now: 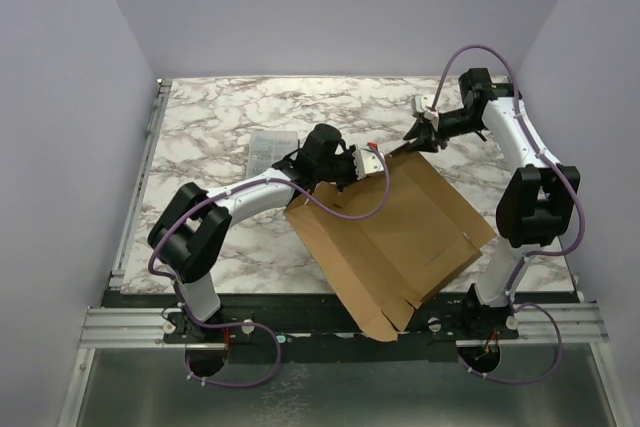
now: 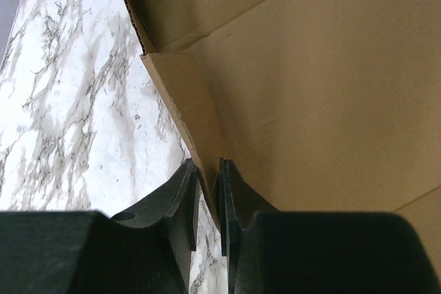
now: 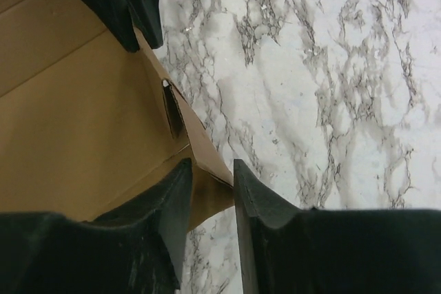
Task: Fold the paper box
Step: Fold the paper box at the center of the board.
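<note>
Left of centre, a small clear plastic compartment case [image 1: 272, 150] sits on the white marble-pattern table [image 1: 210, 117], just beside the left arm and apart from the cardboard.

The left gripper [image 1: 372, 159] is at the far-left edge of the paper box [image 1: 400, 237], a large plain brown die-cut cardboard sheet with creases and slits. In the left wrist view the fingers [image 2: 186, 191] are drawn narrow and pinch a thin raised flap edge of the sheet [image 2: 310, 87] between them. That edge runs straight away from the fingertips.

The sheet lies diamond-wise in the middle-right of the table. One corner sits at the near edge between the arm bases and the opposite corner points far. I judge its long axis runs far-left to near-right.

The right gripper [image 1: 420, 137] is at that far corner. In the right wrist view the gripper [image 3: 212, 166] straddles the corner tip, with cardboard [image 3: 69, 115] spreading left of the fingers and bare marble to the right. A slim gap shows beside the card, so I cannot tell if it is clamped yet.

Both arms are on the sheet's far side. The next fold hinges on the corner staying between the right fingers while the left holds its flap.
</note>
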Tool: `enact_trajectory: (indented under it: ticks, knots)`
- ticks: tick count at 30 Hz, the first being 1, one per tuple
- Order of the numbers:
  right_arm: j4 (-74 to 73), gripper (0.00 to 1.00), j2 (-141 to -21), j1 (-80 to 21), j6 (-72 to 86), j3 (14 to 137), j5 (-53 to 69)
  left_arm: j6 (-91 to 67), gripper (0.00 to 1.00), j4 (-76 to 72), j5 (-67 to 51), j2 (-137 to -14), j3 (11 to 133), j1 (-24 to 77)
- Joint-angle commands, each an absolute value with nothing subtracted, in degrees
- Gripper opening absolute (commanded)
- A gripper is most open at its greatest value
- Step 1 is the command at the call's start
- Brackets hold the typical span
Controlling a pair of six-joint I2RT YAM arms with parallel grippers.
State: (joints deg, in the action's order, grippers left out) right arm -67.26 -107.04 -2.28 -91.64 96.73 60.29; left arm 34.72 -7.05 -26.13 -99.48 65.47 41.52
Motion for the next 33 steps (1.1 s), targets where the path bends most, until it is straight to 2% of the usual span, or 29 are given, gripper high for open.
enact_trajectory:
  ticks: [1,6,17,33]
  knots:
    - [-71.3,0.29,-107.6,-3.6,-95.7,98.5,56.4,37.6,0.15,-5.7,-26.5,-97.3,66.4,41.3]
    - [-74.1,0.14,-107.3,-5.2,-98.2,99.0,52.4,37.6,0.19,-6.3,-25.9,-96.8,66.0,41.3]
    - [-76.2,0.01,-107.0,-9.3,-97.1,99.9,44.5,36.2,0.31,-7.7,-26.2,-97.0,65.2,41.4]
    - [-81.5,0.00,-109.6,-11.2,-96.6,100.4,42.0,32.6,0.41,-10.1,-28.3,-100.5,63.6,40.9]
